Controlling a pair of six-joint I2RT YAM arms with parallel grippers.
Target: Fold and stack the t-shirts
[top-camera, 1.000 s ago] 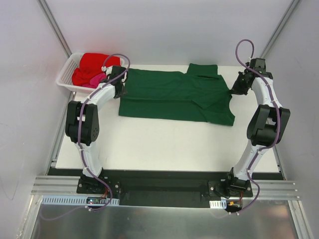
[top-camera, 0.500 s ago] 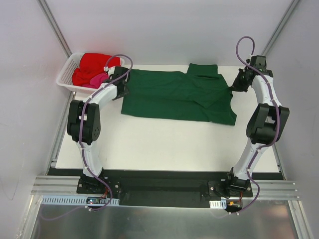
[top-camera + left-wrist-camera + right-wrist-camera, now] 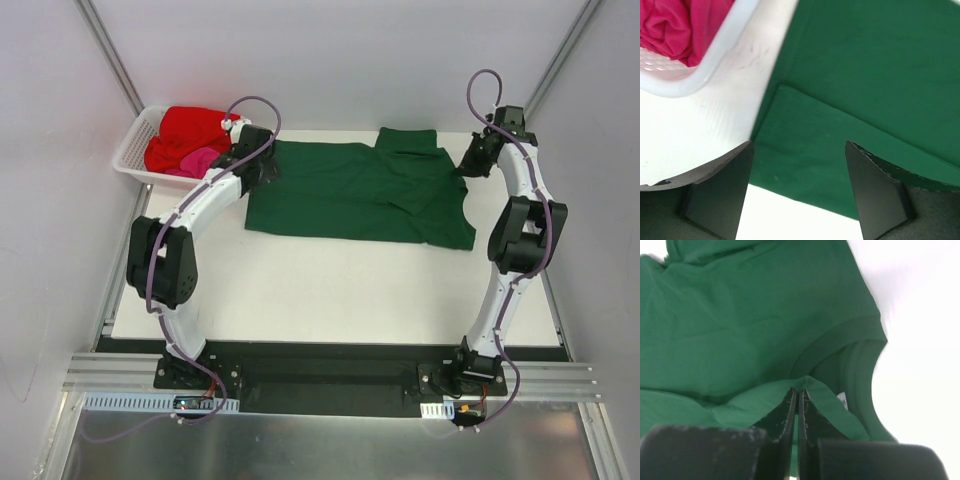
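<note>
The dark green t-shirt (image 3: 360, 195) lies spread across the back of the white table (image 3: 330, 290), its left edge folded over on itself (image 3: 805, 150). My left gripper (image 3: 265, 168) hovers open over that folded left edge (image 3: 798, 146), with nothing between its fingers. At the shirt's right end, by the collar (image 3: 855, 365), my right gripper (image 3: 468, 168) is shut on a pinched ridge of the green t-shirt (image 3: 799, 390). The red t-shirt (image 3: 190, 128) and the pink t-shirt (image 3: 200, 160) lie bunched in the basket.
The white lattice basket (image 3: 132, 150) stands off the table's back left corner, close to my left gripper; its rim (image 3: 715, 60) and the pink cloth (image 3: 680, 25) show in the left wrist view. White enclosure walls rise behind and at both sides.
My left gripper has opened, let go of the green shirt's left edge, and moved up and right. The shirt's left edge shifted slightly right. The right arm drew back a little, still shut.
</note>
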